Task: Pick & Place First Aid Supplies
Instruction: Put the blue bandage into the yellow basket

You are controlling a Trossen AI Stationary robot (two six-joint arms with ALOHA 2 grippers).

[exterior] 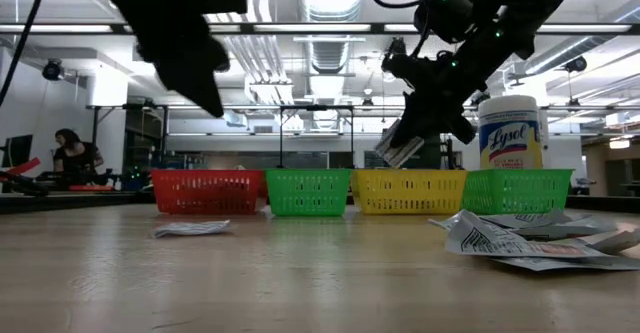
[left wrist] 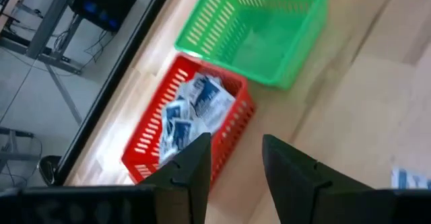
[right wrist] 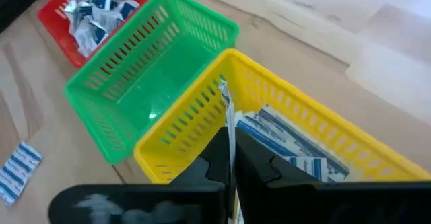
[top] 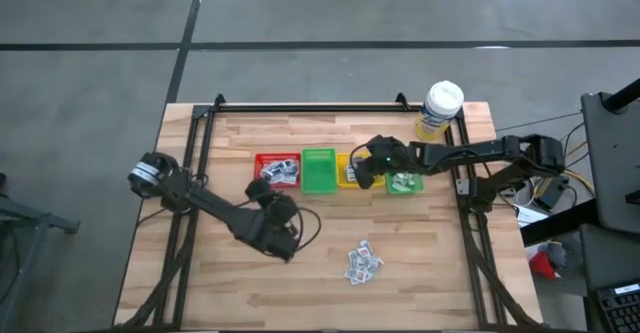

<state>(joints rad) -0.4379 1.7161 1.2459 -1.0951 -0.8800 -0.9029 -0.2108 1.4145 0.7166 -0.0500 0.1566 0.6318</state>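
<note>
While the left gripper (left wrist: 232, 160) hangs with jaws parted and empty, the right gripper (right wrist: 231, 158) pinches a packet (right wrist: 227, 113) above the yellow bin (right wrist: 323, 140).

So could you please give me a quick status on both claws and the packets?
Right claw shut on a packet, above the yellow bin. Left claw open, empty, near the red bin. Loose packets on the table. Nothing in the way.

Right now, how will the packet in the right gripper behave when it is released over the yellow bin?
The packet is probably very light and floppy: it shows as a thin edge pinched in the shut right gripper. Released, it may flutter rather than fall straight. It hangs over the yellow bin near the wall, so it could catch the rim.
</note>
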